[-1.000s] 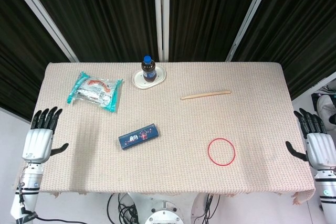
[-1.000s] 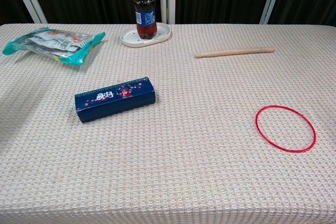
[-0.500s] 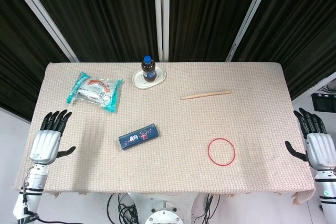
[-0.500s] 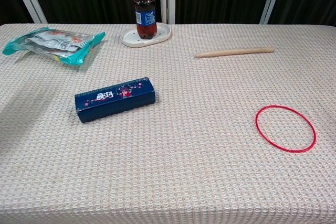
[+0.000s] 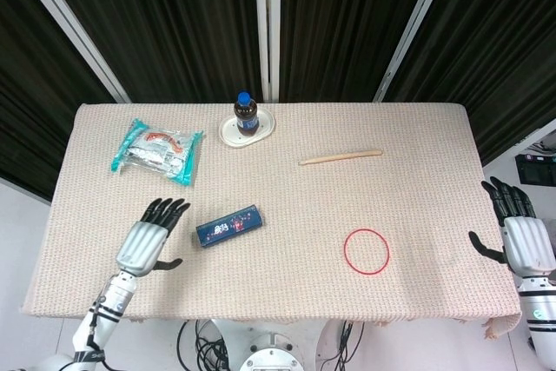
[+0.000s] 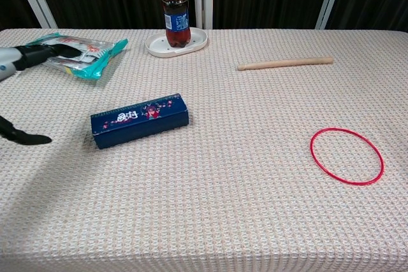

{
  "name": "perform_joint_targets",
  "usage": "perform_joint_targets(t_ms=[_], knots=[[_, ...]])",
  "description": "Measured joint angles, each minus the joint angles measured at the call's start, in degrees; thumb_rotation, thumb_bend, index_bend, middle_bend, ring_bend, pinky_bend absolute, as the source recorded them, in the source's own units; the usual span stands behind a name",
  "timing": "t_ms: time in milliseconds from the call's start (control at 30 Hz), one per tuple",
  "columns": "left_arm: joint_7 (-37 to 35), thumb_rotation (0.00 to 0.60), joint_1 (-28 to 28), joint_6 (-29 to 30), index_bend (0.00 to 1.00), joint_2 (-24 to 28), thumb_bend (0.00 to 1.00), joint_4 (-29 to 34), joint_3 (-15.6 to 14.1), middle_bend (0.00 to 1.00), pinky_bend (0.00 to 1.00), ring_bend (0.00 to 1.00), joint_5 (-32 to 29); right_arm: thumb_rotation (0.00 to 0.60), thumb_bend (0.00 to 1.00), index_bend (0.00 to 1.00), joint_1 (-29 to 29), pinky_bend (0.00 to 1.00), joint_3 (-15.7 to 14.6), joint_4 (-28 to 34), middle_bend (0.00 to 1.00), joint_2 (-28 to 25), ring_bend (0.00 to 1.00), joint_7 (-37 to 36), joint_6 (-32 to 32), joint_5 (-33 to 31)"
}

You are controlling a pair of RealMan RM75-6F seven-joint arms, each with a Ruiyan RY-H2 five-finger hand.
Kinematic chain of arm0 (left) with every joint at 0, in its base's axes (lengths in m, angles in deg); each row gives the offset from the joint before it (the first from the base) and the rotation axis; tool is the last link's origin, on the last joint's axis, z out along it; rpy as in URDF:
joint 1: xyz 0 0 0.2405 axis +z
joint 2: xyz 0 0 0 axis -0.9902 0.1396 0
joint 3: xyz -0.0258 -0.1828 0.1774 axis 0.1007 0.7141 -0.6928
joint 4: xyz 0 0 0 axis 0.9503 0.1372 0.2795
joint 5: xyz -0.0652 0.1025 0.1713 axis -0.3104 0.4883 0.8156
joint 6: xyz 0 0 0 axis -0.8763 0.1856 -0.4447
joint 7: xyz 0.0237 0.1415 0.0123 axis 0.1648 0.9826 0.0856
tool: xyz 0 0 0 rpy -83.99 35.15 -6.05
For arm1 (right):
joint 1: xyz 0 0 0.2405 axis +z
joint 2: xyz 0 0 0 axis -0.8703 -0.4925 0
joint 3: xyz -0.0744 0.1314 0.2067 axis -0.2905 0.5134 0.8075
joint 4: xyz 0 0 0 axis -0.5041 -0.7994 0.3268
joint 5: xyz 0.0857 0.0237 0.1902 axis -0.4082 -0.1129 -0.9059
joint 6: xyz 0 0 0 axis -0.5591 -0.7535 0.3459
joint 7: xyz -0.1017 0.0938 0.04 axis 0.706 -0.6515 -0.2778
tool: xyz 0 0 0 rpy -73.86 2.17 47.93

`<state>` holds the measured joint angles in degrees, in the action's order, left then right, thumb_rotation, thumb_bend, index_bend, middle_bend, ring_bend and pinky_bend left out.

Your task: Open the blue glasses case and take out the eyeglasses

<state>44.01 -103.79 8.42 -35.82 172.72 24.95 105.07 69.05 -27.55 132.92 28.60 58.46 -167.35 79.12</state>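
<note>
Near the middle of the cloth-covered table [image 5: 417, 128], a little toward the left and front, the blue glasses case [image 5: 228, 226] is seen lying flat and closed, its long side slightly angled. Just beside its left end the left hand [image 5: 148, 240] is held above the cloth, fingers [image 5: 165, 209] straight and spread, thumb stuck out to the side, nothing gripped; no contact with the case is seen. In the chest view the dark fingers, the thumb tip and a bit of the silver-white hand body are caught at the left edge.

Over at the right edge of the table the right hand [image 5: 519, 232] is held off the cloth, fingers extended and apart, thumb out, nothing in it either, well apart from the case.

At the back, a cola bottle [image 5: 245, 114] with a blue cap is stood upright on a small white dish [image 5: 263, 130]. A teal snack packet [image 5: 156, 151] is laid at the back left, a wooden stick [image 5: 340, 157] right of centre, and a red ring [image 5: 367, 251] flat on the cloth near the front right.
</note>
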Motion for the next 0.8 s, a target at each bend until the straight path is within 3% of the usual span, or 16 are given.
perform_joint_targets(t_ms=[100,267,433,800], knots=[[0.9,0.6,-1.9,-2.4,0.04,-2.4,0.04,-0.5,0.3,0.06,0.08,0.0,-0.1,0.6,0.27,0.0,0.1,0.0,0.1,0.0,0.0,-0.1,0.0,-0.2,0.3,-0.4],[3.1,0.6,-4.5,-5.0,0.04,-5.4,0.05,-1.9,2.0,0.09,0.25,0.07,-2.1,0.6,0.27,0.0,0.2,0.0,0.1,-0.1,0.0,-0.2,0.0,-0.6,0.3,-0.4],[4.0,0.6,-6.1,-6.8,0.04,-7.2,0.06,-3.9,3.9,0.13,0.28,0.1,-6.1,0.6,0.27,0.0,0.3,0.0,0.2,-0.3,0.0,-0.2,0.0,-0.7,0.7,-0.7],[0.7,0.6,-9.7,-10.7,0.05,-10.5,0.07,-10.2,5.0,0.2,0.34,0.16,-8.1,0.6,0.27,0.0,0.4,0.0,0.1,-0.2,0.0,-0.2,0.0,-0.4,1.0,-0.9]])
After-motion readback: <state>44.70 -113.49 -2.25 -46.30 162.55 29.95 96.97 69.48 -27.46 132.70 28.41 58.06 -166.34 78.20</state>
